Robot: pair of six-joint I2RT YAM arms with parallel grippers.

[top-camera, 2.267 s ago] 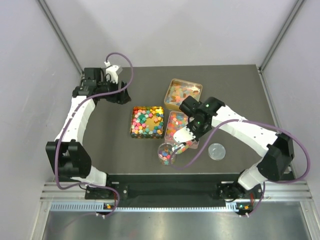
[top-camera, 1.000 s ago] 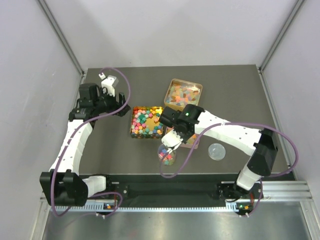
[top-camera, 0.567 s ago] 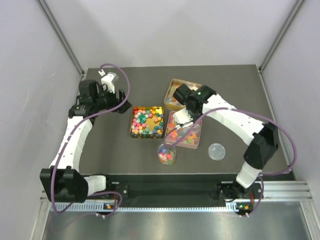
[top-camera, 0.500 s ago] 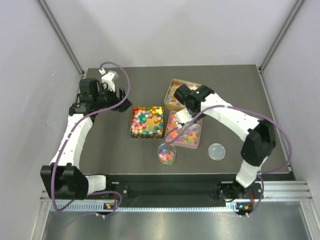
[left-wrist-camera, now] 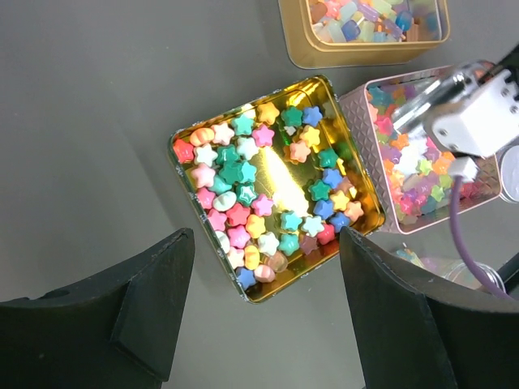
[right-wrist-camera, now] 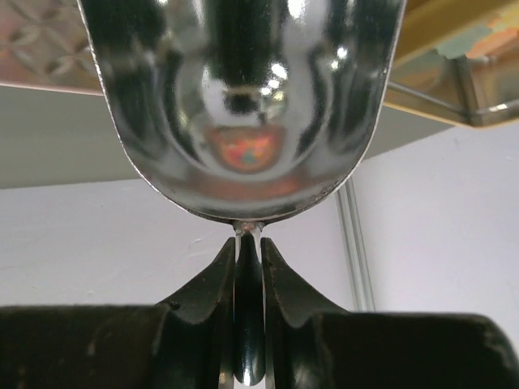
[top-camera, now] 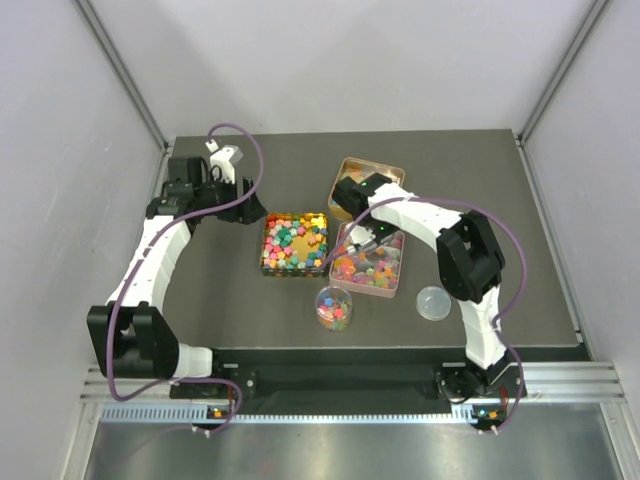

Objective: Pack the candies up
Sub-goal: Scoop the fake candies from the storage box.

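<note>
From above, we see the candies [top-camera: 295,243] filling a gold tin [top-camera: 293,273]. More sit in a pink tin [top-camera: 400,272], a rear tin [top-camera: 386,166] and a clear cup [top-camera: 334,307]. The left gripper [top-camera: 247,208] hangs just beside the gold tin, and the right gripper [top-camera: 362,235] is above the pink tin.

In the left wrist view, the jaws stand wide apart, holding nothing, above the star-shaped candies.

In the right wrist view, the jaws are clamped on the thin handle of a shiny metal scoop [right-wrist-camera: 243,105].
</note>
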